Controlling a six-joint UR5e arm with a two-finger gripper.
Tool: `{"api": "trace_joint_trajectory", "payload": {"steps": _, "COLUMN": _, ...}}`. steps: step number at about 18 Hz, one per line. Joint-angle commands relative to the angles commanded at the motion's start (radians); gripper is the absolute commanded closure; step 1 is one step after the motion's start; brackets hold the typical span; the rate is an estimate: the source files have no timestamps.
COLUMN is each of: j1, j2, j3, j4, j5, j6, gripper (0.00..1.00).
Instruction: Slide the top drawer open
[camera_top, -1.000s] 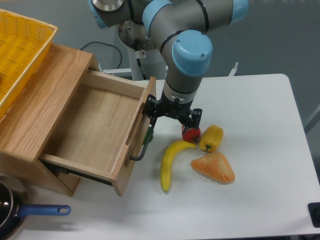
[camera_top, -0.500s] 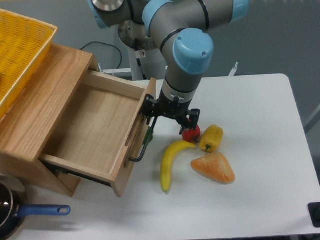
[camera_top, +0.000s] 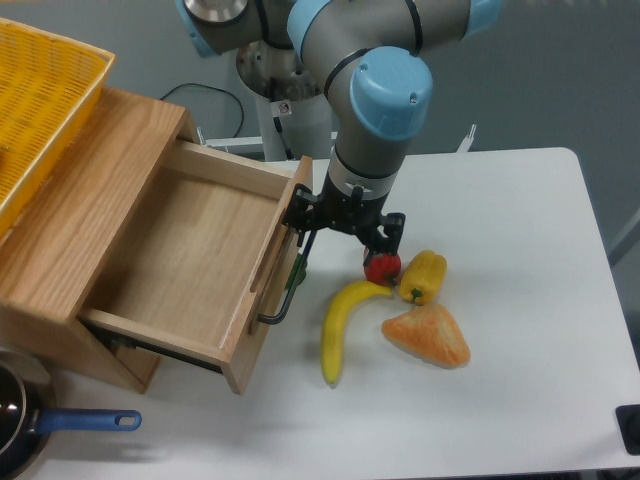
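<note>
The top drawer (camera_top: 190, 255) is a light-oak box standing pulled well out of its cabinet, with nothing inside. Its long black bar handle (camera_top: 288, 283) runs down the front panel. My gripper (camera_top: 344, 238) hangs just right of the handle's upper end and is open with its fingers spread wide. The left finger (camera_top: 299, 216) is close beside the front panel's top corner. The right finger (camera_top: 391, 230) is above a small red fruit. Nothing is held between the fingers.
A small red fruit (camera_top: 380, 267), a yellow pepper (camera_top: 423, 276), a banana (camera_top: 340, 325) and an orange wedge (camera_top: 428, 337) lie right of the drawer. A yellow mesh basket (camera_top: 40, 100) sits on the cabinet. A blue-handled pan (camera_top: 40, 425) is at the bottom left.
The gripper has hardly moved. The drawer has stayed where it was.
</note>
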Motion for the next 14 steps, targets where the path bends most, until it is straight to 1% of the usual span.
{"api": "trace_joint_trajectory", "payload": {"steps": 3, "j1": 0.009, "j2": 0.017, "j3": -0.002, "j4": -0.002, "j5": -0.002, "j6": 0.054, "gripper": 0.00}}
{"api": "trace_joint_trajectory", "payload": {"steps": 6, "j1": 0.023, "j2": 0.032, "j3": -0.003, "j4": -0.023, "j5": 0.000, "j6": 0.135, "gripper": 0.00}}
{"api": "trace_joint_trajectory", "payload": {"steps": 10, "j1": 0.040, "j2": 0.049, "j3": -0.005, "j4": -0.026, "j5": -0.005, "j6": 0.166, "gripper": 0.00}}
{"api": "trace_joint_trajectory", "payload": {"steps": 12, "j1": 0.046, "j2": 0.063, "j3": -0.008, "j4": -0.057, "j5": -0.006, "j6": 0.230, "gripper": 0.00}}
{"api": "trace_joint_trajectory", "payload": {"steps": 14, "j1": 0.067, "j2": 0.071, "j3": -0.009, "j4": -0.066, "j5": -0.003, "j6": 0.302, "gripper": 0.00}}
